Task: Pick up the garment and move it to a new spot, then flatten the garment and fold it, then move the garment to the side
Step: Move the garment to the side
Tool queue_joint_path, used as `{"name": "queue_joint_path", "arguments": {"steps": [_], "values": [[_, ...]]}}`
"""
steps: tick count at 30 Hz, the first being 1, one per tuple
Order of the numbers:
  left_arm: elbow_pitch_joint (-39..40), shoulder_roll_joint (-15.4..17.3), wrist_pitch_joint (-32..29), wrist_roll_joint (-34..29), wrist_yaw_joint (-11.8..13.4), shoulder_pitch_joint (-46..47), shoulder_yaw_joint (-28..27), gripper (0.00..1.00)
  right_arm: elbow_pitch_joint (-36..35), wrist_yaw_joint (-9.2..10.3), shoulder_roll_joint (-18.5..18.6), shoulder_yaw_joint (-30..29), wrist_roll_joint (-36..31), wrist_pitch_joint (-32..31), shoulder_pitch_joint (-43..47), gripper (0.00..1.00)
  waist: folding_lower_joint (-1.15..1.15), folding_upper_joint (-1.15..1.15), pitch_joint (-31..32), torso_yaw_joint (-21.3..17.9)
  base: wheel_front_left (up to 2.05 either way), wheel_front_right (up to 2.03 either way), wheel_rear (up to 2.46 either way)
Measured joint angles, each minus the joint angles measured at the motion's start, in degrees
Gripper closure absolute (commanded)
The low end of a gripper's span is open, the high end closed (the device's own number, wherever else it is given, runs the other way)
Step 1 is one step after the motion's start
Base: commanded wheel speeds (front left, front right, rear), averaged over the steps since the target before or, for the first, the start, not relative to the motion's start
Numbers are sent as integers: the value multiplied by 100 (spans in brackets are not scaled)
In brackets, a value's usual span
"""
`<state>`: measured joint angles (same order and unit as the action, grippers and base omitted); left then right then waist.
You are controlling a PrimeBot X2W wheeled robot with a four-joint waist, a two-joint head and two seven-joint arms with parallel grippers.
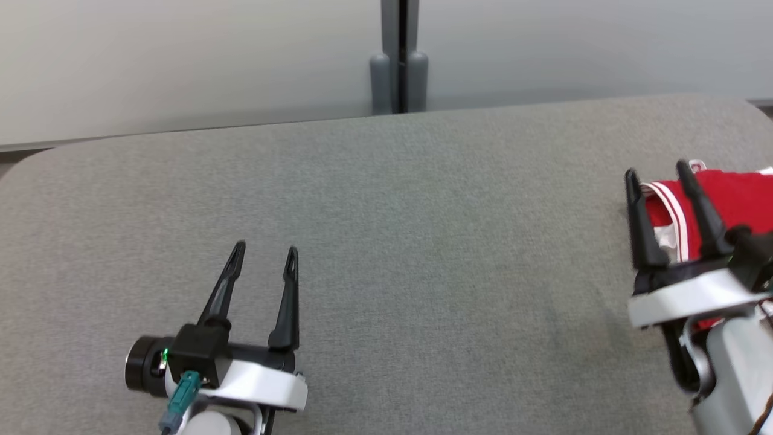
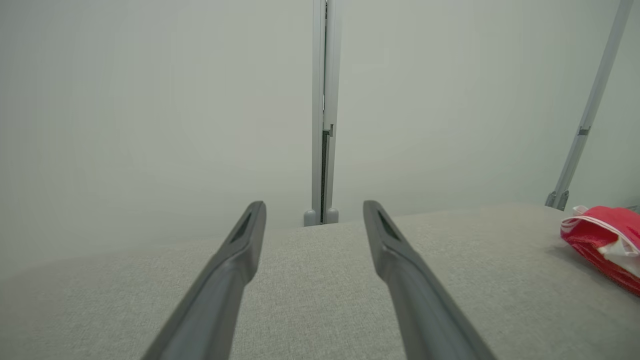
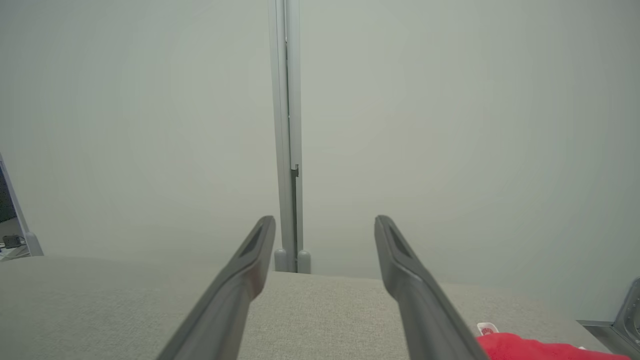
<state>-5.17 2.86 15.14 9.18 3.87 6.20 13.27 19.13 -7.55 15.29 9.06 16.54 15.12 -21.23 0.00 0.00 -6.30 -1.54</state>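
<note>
The garment (image 1: 743,193), red with white striped trim, lies folded at the right side of the grey counter (image 1: 386,254) in the head view and runs off the picture's right edge. The right tool (image 1: 657,170) stands over its near left part with its fingers apart, only the right one crossing the red cloth in the picture and both clamped on nothing. The left tool (image 1: 266,249) sits low at the near left, fingers also spread and empty, well apart from the garment. Between the two tools the counter is bare fabric. Its far edge runs along pale wall panels and rounds off at both far corners, and a grey post (image 1: 398,54) stands at the panel seam. In the left wrist view the two spread fingers point toward that post across open counter, with the garment (image 2: 595,235) off to the right near the far edge. In the right wrist view the fingers stand wide with bare counter between them, and the garment (image 3: 530,347) lies just outside the right finger at the bottom edge.
</note>
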Motion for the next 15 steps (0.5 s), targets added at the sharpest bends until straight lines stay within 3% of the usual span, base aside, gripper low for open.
{"name": "queue_joint_path", "arguments": {"steps": [8, 15], "values": [[-491, 0, -1, 83, 25, -500, -111, 0, -339, 1, -803, -235, -96, -1, 1015, 0, 0, 0, 477, 318, 0, 0, 0], [-737, -3, -1, 79, 37, -673, -178, 0, -494, 1, -1139, -226, -412, 0, 1639, 0, 0, 0, 630, 368, 0, 0, 0]]}}
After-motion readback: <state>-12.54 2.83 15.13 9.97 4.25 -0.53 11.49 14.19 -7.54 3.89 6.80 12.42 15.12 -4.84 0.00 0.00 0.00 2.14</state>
